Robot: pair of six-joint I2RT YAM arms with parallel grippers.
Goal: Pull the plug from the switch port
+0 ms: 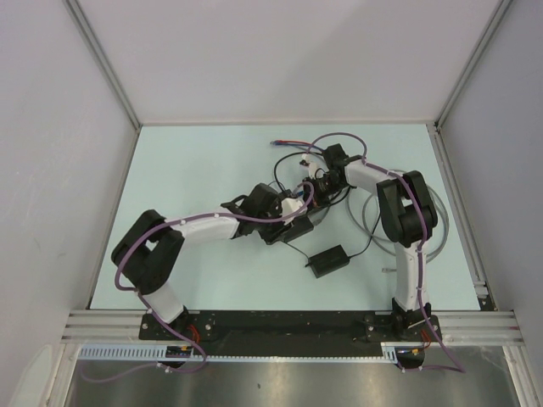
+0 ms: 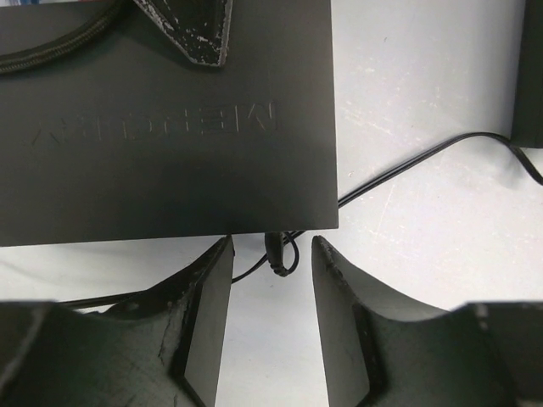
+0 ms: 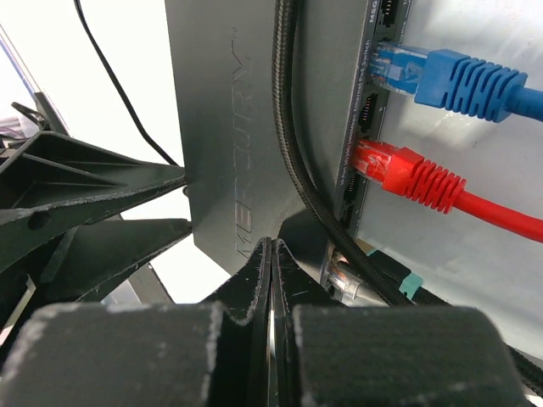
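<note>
The switch [image 2: 170, 127] is a flat matte-black box with embossed lettering. A small black plug [image 2: 277, 251] on a thin black cord sits in the port on its near edge. My left gripper [image 2: 271, 263] is open, with one finger [image 2: 208, 297] on each side of the plug and not touching it. My right gripper [image 3: 271, 248] is shut and empty, its tips resting on the switch's top [image 3: 221, 127]. Its tip shows in the left wrist view [image 2: 199, 34]. In the top view both grippers, left [image 1: 293, 216] and right [image 1: 316, 185], meet over the switch and hide part of it.
A blue plug [image 3: 441, 80], a red plug [image 3: 407, 174] and a clear plug [image 3: 344, 280] sit in the switch's far-side ports, with a braided black cable [image 3: 293, 153] across it. A black power-adapter brick [image 1: 329, 260] lies nearer me. Grey cable loops [image 1: 441, 222] lie right.
</note>
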